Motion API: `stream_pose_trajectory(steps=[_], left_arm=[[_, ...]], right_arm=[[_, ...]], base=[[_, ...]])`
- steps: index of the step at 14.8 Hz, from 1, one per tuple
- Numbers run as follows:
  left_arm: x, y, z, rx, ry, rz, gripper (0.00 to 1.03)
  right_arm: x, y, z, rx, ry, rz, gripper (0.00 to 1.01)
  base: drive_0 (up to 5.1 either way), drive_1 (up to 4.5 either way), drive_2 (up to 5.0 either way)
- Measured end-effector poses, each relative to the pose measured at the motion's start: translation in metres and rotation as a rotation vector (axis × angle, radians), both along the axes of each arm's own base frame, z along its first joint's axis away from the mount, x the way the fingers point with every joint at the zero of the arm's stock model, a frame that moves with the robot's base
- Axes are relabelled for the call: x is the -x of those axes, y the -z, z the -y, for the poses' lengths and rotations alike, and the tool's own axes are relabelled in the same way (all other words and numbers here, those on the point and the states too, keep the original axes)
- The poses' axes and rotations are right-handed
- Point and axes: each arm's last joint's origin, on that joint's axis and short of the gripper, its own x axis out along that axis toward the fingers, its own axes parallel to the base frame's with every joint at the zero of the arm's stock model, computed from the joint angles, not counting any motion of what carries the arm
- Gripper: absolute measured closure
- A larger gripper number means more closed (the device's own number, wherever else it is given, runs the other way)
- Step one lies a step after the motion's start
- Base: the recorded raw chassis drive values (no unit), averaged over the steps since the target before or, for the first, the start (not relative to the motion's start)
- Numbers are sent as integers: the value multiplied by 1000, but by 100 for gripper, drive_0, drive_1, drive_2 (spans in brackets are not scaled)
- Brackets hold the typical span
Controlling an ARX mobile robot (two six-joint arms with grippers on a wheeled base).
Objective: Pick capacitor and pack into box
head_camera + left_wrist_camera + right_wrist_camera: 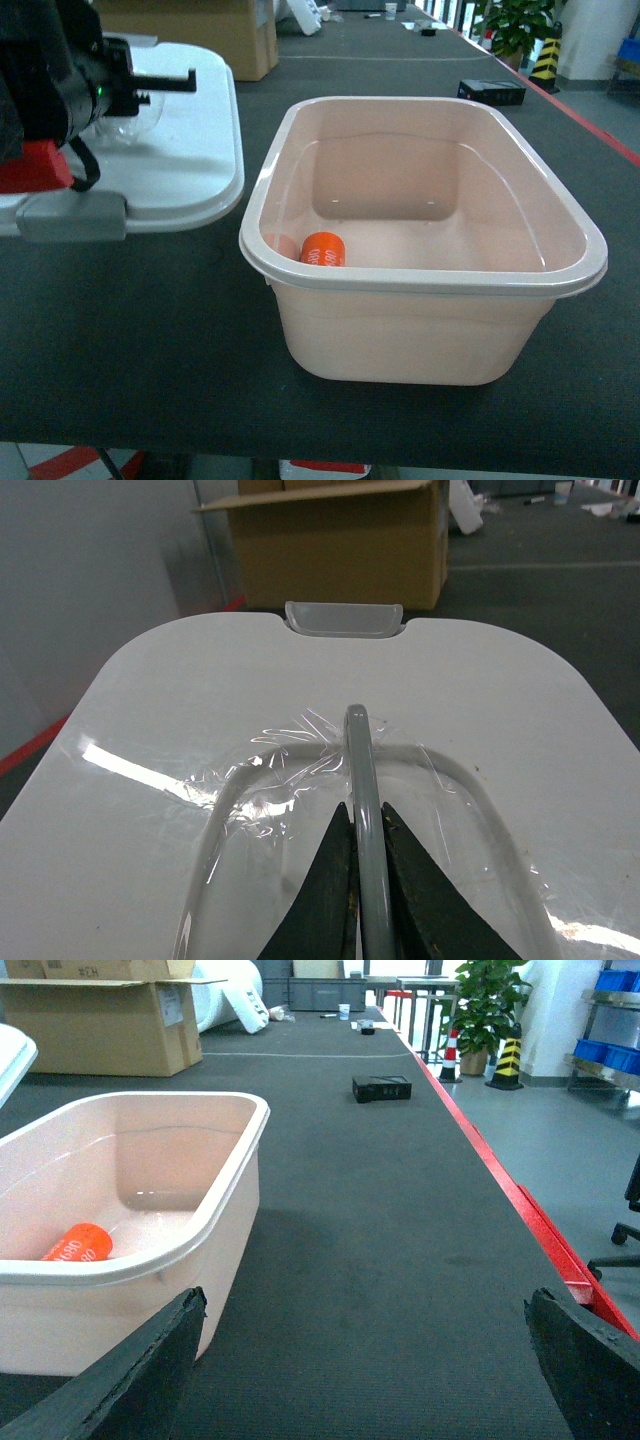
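The capacitor (323,249) lay on its side on the floor of the box (420,290), close to the near left corner, with its white printed numbers turned up. In the right wrist view the same capacitor (79,1243) rested against the near wall of the box (225,1175). The box stood open on the dark table (130,340).

The white lid (190,150) was held above the table just beside the box, on its left. The left gripper (364,875) was over this lid, and its two dark fingers (335,880) were drawn narrow around the grey handle bar (360,780), touching it on both sides. Clear film (290,740) was wrinkled around the handle recess.

The right gripper (360,1380) was beside the box, on its right, above the table. Its fingers (130,1380) stood wide apart and held nothing.

A brown cardboard carton (340,545) stood behind the lid. A small black box (381,1088) lay farther along the table.
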Motion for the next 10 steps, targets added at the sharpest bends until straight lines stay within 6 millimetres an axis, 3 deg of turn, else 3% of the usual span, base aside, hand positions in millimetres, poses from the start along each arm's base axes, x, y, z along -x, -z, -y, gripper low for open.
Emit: stream_pose_trajectory(steps=[1,2,5,8,10], left_arm=[[-4,-50,44,20,43,59,101],[-3,-58,63,28,78,67,101],[-1,-65,116,40,169,60,101],[9,-55,177,75,267,-12,101],[19,-54,195,114,277,-38,101]], right_arm=[[0,0,0,0,0,0,3],[0,0,0,0,0,0,3],[0,0,0,0,0,0,3],[0,0,0,0,0,0,3],[0,0,0,0,0,0,3]], base=[[0,0,0],[0,0,0],[0,0,0],[0,0,0],[0,0,0]])
